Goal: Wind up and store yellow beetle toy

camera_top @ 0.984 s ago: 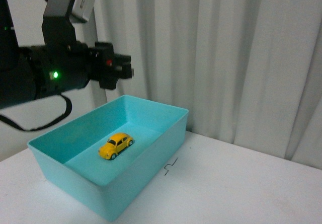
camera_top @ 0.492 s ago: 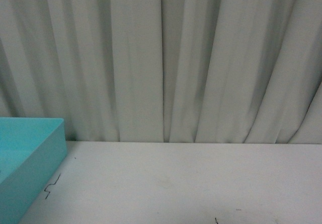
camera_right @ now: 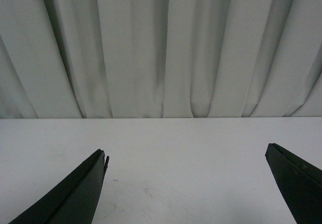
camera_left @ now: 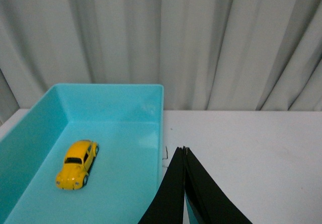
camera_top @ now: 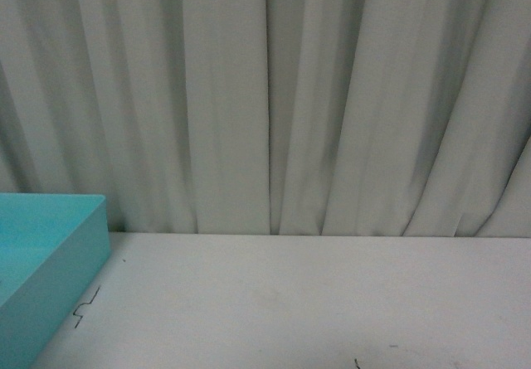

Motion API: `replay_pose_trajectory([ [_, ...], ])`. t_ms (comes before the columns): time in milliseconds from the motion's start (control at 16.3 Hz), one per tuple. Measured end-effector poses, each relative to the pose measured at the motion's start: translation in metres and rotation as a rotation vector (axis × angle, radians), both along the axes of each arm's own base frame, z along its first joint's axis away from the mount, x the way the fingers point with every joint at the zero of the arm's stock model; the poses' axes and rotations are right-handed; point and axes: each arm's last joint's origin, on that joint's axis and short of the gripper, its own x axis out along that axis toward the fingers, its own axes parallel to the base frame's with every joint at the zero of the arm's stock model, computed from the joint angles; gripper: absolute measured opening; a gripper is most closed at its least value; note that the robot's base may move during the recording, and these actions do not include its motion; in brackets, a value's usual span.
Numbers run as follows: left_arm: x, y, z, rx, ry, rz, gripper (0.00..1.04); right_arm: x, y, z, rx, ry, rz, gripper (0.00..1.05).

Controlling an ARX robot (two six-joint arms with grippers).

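The yellow beetle toy (camera_left: 76, 163) stands on its wheels on the floor of a turquoise bin (camera_left: 151, 103) in the left wrist view. My left gripper (camera_left: 183, 150) is shut and empty, its tips over the bin's near side wall, apart from the toy. My right gripper (camera_right: 187, 156) is open and empty above bare white table. In the front view only a corner of the bin (camera_top: 79, 245) shows at the left; the toy and both grippers are out of that view.
A white table (camera_top: 315, 303) runs to a pale pleated curtain (camera_top: 265, 95) at the back. A small black squiggle mark (camera_top: 85, 307) lies on the table beside the bin.
One second ago the front view showed the whole bin, the toy in it and the left arm above; since half a second ago it shows only the bin's corner and the table.
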Motion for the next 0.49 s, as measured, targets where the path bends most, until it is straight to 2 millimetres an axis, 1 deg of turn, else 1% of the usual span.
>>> replay_pose_trajectory([
  [184,-0.008,0.0,0.007,0.0,-0.046,0.0,0.02,0.0,0.0,0.0,0.0,0.0,0.0,0.98],
  [492,-0.021,0.0,0.009,0.0,-0.045,0.0,0.02,0.0,0.0,0.0,0.0,0.0,0.0,0.98],
])
